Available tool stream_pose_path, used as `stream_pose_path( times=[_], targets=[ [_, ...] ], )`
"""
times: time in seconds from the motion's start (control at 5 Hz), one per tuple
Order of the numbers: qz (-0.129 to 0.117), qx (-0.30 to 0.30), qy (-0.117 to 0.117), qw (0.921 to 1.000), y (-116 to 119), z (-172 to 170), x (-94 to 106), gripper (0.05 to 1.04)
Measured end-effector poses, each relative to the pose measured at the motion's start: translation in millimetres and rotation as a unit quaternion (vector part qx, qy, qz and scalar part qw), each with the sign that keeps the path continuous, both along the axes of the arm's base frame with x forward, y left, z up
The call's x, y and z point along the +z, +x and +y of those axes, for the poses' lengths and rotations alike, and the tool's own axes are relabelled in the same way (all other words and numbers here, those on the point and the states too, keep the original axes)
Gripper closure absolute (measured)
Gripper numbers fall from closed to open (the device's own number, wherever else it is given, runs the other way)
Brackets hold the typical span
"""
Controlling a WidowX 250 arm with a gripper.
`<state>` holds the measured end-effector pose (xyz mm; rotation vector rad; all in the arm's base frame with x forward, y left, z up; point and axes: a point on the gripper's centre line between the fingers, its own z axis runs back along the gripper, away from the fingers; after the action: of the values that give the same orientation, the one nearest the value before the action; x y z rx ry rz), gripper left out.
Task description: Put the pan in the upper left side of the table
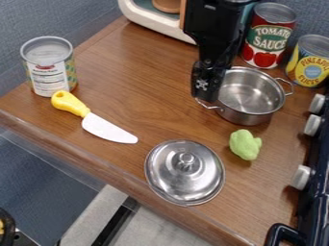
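A grey-blue wall (38,19) rises behind the brown wooden counter (122,86) here, and a dark stove (321,168) with pale knobs runs down its right edge. Toward the counter's upper right corner sits the two-handled steel pot (254,98), upright and uncovered, just in front of a red can (269,36) and a yellow-and-blue can (311,62). The black claw (203,95) hangs down at the pot's left side, by the left handle; the pot lies just to its right. From where I stand I can't tell whether the claw has hold of it. Nearer the front edge, the domed steel lid (184,178) lies knob up, with a green lump (245,144) between it and the pot. Over by the left corner, a yellow-handled toy knife (103,126) lies beside a silver-topped can (48,72).
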<state>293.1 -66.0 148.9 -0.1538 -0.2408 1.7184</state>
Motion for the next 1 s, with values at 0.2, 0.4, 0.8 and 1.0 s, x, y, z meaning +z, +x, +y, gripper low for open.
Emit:
stream_pose_path(
  times=[0.2,0.4,0.8,1.0],
  targets=[
    [0.014,0.000,0.001,0.9999,-2,0,-8.1,0.083],
    [0.014,0.020,-0.022,0.9995,-7,8,-7.2,0.083],
    [0.035,-0.004,-0.031,0.9989,18,14,-29.9,0.083],
    [0.050,-0.022,-0.027,0.9981,30,10,-48.6,0.083]
  ],
)
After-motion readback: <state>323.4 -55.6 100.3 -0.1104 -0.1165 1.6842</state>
